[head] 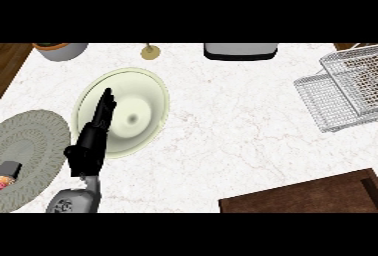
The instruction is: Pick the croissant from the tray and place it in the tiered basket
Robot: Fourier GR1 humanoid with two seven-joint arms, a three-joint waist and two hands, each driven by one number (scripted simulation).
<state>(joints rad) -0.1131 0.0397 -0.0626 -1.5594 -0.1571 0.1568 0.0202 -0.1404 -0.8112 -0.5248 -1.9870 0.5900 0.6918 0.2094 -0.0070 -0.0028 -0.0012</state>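
Note:
A pale green round plate (148,92) lies on the white marble counter at the left of centre. My left hand (94,131) stretches over the plate's left side, open, with straight fingers pointing to the far edge and nothing in them. No croissant shows anywhere on the plate or the counter; whether one lies under the hand I cannot tell. The white wire tiered basket (341,90) stands at the far right, well apart from the hand. My right hand is out of sight.
A grey woven mat (33,150) with a small object (7,174) lies at the left edge. A dark wooden tray (310,197) fills the near right corner. At the back stand a plant pot (60,50), a small glass (150,51) and a grey appliance (241,50).

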